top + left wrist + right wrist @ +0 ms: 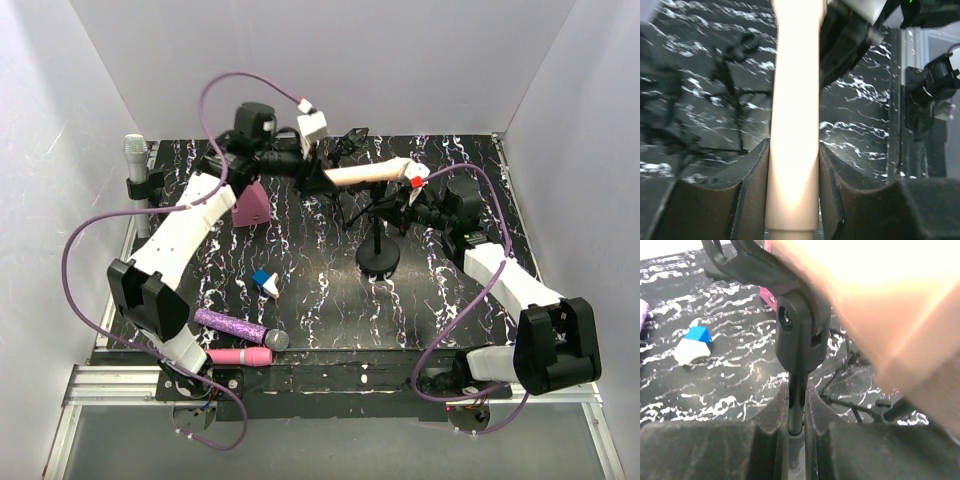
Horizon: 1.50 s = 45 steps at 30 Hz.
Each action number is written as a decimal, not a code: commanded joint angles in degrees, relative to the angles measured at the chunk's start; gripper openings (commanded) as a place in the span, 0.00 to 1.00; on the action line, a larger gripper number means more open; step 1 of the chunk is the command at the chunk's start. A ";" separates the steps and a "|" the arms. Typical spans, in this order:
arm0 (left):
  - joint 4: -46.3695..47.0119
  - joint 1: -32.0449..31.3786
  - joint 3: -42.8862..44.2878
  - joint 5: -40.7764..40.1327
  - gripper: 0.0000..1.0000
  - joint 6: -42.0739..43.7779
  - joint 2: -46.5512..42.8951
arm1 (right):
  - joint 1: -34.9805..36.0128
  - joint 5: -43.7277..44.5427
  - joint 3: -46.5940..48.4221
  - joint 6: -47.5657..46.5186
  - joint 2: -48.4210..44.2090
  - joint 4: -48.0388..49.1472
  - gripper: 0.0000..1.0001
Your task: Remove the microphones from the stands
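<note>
A beige microphone (pixel 365 173) lies level above the mat, one end (pixel 416 174) pointing right. My left gripper (pixel 322 176) is shut on its body; in the left wrist view the beige microphone (pixel 794 100) fills the gap of the left gripper (pixel 794 150). The black stand (pixel 378 258) has a round base and a thin pole. My right gripper (pixel 402 206) is shut on that pole. In the right wrist view the pole (pixel 796 405) sits in the right gripper (pixel 797 390), under the stand's clip (pixel 801 335). The microphone (pixel 880 295) passes just above the clip.
A silver microphone (pixel 134 158) stands in a holder at the left edge. A purple glitter microphone (pixel 232 324) and a pink one (pixel 240 356) lie near the front. A pink wedge (pixel 250 205), a blue-and-white block (pixel 265 282) and a second black tripod (pixel 350 145) are on the mat.
</note>
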 commanded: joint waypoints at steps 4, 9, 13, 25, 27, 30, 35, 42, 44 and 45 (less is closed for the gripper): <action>-1.71 5.16 9.81 0.82 0.00 2.94 -9.12 | -0.26 2.23 -1.44 -7.95 0.67 -9.35 0.01; 1.54 5.16 3.83 -2.25 0.00 0.99 -13.08 | -0.26 1.18 -0.91 -8.22 0.49 -12.33 0.01; -8.71 6.56 3.38 -4.98 0.00 10.99 -16.59 | -0.26 -0.75 1.28 -8.13 -0.29 -17.60 0.26; -39.14 14.82 7.96 -9.37 0.00 30.70 -24.59 | -0.35 -2.51 4.71 -5.76 -5.83 -27.28 0.82; -38.80 14.91 7.08 -10.43 0.00 29.04 -26.17 | -0.35 -2.16 4.45 -5.58 -6.97 -27.98 0.82; -39.13 14.91 4.18 -10.53 0.00 27.79 -28.63 | -0.52 -1.37 3.84 -3.22 -9.43 -28.34 0.82; -52.66 14.83 -3.81 -5.61 0.00 46.73 -29.26 | -0.61 -2.07 3.04 -1.11 -15.23 -29.92 0.83; -51.10 14.83 -13.22 -3.84 0.00 64.68 -24.26 | -0.52 -0.93 4.36 6.28 -18.05 -28.25 0.84; -53.38 14.82 -14.89 -5.41 0.00 71.80 -21.63 | -0.52 -0.41 4.97 7.16 -17.88 -28.25 0.84; -54.52 14.74 -15.77 -6.90 0.00 74.97 -20.04 | -0.61 -0.32 5.06 7.25 -17.79 -28.16 0.84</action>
